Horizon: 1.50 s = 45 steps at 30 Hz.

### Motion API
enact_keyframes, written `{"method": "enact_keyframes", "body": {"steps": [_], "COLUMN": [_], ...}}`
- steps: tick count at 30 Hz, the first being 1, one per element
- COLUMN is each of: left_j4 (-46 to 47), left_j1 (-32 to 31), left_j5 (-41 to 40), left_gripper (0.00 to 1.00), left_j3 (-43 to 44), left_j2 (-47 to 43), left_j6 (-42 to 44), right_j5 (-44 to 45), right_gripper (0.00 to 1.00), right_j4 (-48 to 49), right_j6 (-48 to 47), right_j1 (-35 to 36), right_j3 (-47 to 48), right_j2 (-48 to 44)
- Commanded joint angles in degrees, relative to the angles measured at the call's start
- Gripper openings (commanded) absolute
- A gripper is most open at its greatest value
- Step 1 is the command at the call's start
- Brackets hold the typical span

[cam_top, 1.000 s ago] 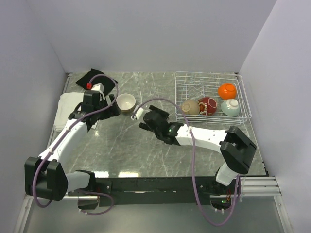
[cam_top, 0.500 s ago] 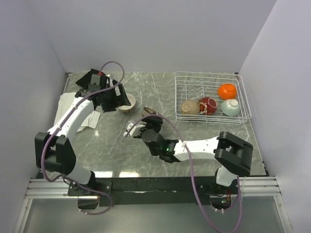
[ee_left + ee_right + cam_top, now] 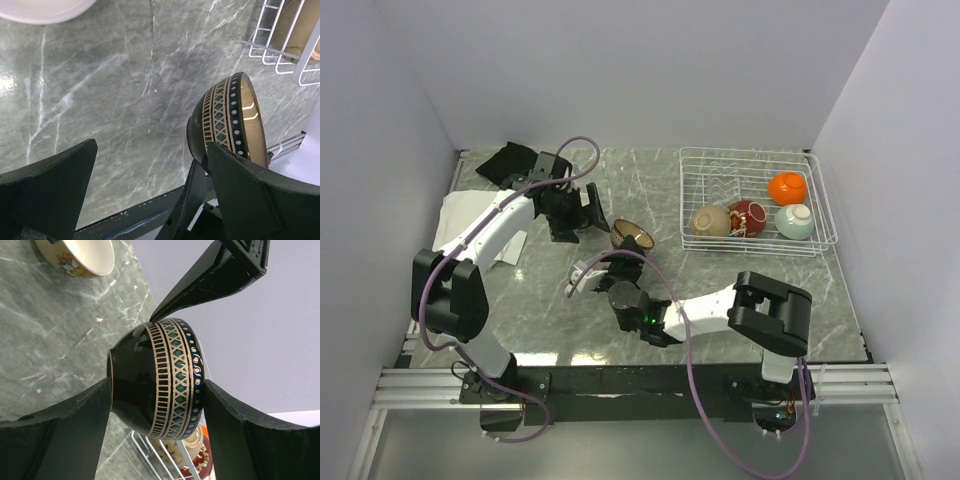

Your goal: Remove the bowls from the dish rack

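— Above the middle of the table (image 3: 540,300), well to the left of the dish rack (image 3: 725,178), a dark patterned bowl (image 3: 632,235) was held off the surface by the right gripper (image 3: 156,382), whose jaws were closed on it.

— Why was it carried on its side?

— The bowl was clamped with its foot toward one jaw and its rim toward the other, so a tipped carry was judged to follow from that grip. The left gripper (image 3: 152,145) was poised just beside it, jaws spread wide with nothing between them. A handover could be supposed, but none was shown.

— What was given by one view and withheld by another?

— From above, a tan bowl (image 3: 710,220), a red bowl (image 3: 748,216), an orange bowl (image 3: 787,187) and a pale green bowl (image 3: 794,221) were counted in the rack, so less than half the task was judged done. A cream bowl (image 3: 82,257) on the table was largely hidden there under the left gripper, yet its painted side was shown by the right wrist camera. The patterned bowl's glossy brown inside was shown by the left wrist camera and from above.
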Motion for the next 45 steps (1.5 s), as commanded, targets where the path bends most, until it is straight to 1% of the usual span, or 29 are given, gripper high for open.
{"method": "enact_keyframes", "body": {"steps": [1, 5, 8, 12, 16, 19, 22, 24, 28, 33, 36, 38, 39, 45], "left_j4": [-0.7, -0.3, 0.6, 1.1, 0.5, 0.4, -0.6, -1.4, -3.1, -3.3, -7.6, -9.6, -10.3, -12.1], "left_j1": [-0.3, -0.3, -0.3, -0.2, 0.0, 0.0, 0.0, 0.0, 0.1, -0.3, -2.5, -3.3, -3.8, -5.2], "left_j5": [3.4, 5.1, 5.7, 3.3, 0.9, 0.9, 2.5, 2.1, -1.9, 0.5, -2.3, -3.6, -3.9, -3.0], "left_gripper": [1.0, 1.0, 0.99, 1.0, 0.99, 0.99, 0.99, 0.99, 0.99, 0.99, 0.99, 0.98, 0.96, 0.87], "left_j3": [1.5, 1.2, 1.2, 2.5, 2.8, 2.2, 3.2, 4.6, 5.4, 5.2, 9.7, 12.8, 13.2, 13.6], "left_j2": [0.4, 1.2, 1.4, 0.9, 0.0, -0.2, 1.2, 1.0, -0.6, 0.9, 3.8, 5.8, 6.2, 9.5], "left_j6": [-1.1, -1.6, -2.6, -3.8, -4.0, -4.1, -4.3, -4.0, -3.2, -4.0, -3.2, -2.9, -2.9, -2.0], "right_j5": [1.5, 1.9, 2.0, 2.1, 3.4, 3.6, 3.4, 3.6, 4.1, 4.7, 4.9, 4.8, 4.7, 5.3], "right_gripper": [0.27, 0.28, 0.28, 0.28, 0.28, 0.28, 0.28, 0.28, 0.28, 0.28, 0.28, 0.28, 0.28, 0.28], "right_j4": [12.5, 14.3, 13.9, 12.3, 16.6, 16.4, 16.1, 16.7, 16.4, 14.7, 13.2, 11.3, 9.9, 10.1], "right_j6": [-4.8, -4.6, -3.9, -2.1, -4.5, -4.3, -4.2, -4.2, -3.7, -2.5, -1.8, 0.1, 0.7, -0.1], "right_j1": [0.6, 0.5, 0.5, 0.5, 0.5, 0.8, 0.7, 0.8, 0.8, 1.2, 1.9, 2.4, 2.6, 2.8], "right_j3": [-0.3, -0.6, -0.6, -0.5, -1.5, -1.3, -1.1, -0.7, -1.2, -1.8, -2.5, -2.7, -2.7, -2.6], "right_j2": [0.8, 2.2, 3.6, 4.7, 6.5, 7.1, 7.9, 8.8, 9.1, 8.2, 7.8, 6.9, 6.7, 6.3]}}
